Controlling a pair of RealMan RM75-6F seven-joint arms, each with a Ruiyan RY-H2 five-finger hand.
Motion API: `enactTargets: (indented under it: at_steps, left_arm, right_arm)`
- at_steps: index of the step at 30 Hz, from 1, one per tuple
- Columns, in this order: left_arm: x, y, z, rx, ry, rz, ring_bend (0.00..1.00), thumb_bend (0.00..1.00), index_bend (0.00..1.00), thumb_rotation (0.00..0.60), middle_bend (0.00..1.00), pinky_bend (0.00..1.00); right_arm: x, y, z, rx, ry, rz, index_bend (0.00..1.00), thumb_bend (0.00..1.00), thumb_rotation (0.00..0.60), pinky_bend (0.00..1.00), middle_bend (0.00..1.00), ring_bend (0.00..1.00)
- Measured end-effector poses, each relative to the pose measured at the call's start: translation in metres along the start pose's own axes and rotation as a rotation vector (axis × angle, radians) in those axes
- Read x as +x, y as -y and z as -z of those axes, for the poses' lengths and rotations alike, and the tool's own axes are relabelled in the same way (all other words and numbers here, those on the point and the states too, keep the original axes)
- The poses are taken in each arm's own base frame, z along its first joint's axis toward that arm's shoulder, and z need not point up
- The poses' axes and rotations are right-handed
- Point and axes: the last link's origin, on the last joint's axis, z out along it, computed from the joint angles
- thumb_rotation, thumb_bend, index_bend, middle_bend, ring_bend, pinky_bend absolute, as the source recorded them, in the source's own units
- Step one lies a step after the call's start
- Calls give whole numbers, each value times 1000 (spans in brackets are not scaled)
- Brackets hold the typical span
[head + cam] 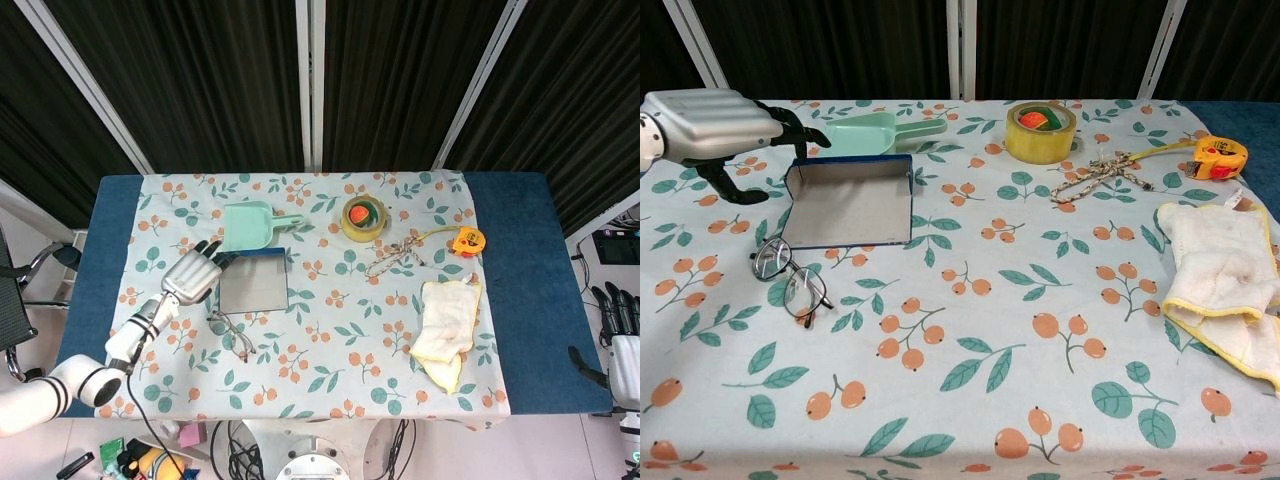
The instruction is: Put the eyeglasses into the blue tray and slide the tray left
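- I'm working in a robot lab, at a staged test table, not in a home.
- Black pleated curtains (200, 80) on white metal frame posts (310, 80) wall off my table.
- A leaf-and-berry printed tablecloth (970, 330) covers the blue-topped table (520, 250).
- Loose black cables (240, 445) and clutter sit on the floor below.

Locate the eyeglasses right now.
Left side in both views: the eyeglasses lie on the tablecloth just in front of the blue tray, outside it.

Table (970, 400) w/ floral cloth: tray (850, 205), eyeglasses (790, 280), scoop (865, 133), tape roll (1040, 131), towel (1225, 275).
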Motion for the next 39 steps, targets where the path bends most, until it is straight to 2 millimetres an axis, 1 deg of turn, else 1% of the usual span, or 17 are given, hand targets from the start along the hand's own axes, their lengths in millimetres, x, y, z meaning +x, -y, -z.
enactTargets:
  at_steps: [4,5,8,13,16,19,25,29,35,39]
  left_arm:
    - [9,-3,26,-11,-16,80,76,229,183,600,163,173]
    - [12,-3,36,-17,-23,96,76,229,199,600,156,173]
    - [15,-4,55,-54,-38,89,77,229,220,600,141,174]
    - [5,-14,76,-146,-57,42,76,228,221,600,115,175]
    - [-8,-21,87,-196,-41,38,76,216,253,600,106,175]
    - [-18,-28,87,-211,-34,83,76,195,291,600,105,175]
    - [-33,-38,77,-212,-57,135,76,190,296,600,103,175]
    - [-35,-43,70,-224,-73,148,76,190,302,600,104,175]
    - [-34,-51,60,-246,-83,162,76,191,312,600,104,174]
    - [-34,-54,52,-246,-85,164,76,195,357,600,110,174]
  right_arm:
    - [0,0,-3,0,-16,-11,0,176,600,0,0,0]
    - [0,1,-3,2,-18,-10,0,176,600,0,0,0]
    - [0,3,-4,14,-25,-12,0,176,600,0,0,0]
    - [1,7,-4,33,-44,-19,0,176,600,0,0,0]
    - [3,9,-4,34,-51,-23,0,176,600,0,0,0]
    - [4,10,-3,40,-64,-30,0,176,600,0,0,0]
    - [9,11,-2,43,-68,-21,0,176,600,0,0,0]
    - [9,12,-2,40,-64,-16,0,176,600,0,0,0]
    - [4,13,-2,36,-35,-16,0,176,600,0,0,0]
    - [3,14,-3,35,-29,-12,0,176,600,0,0,0]
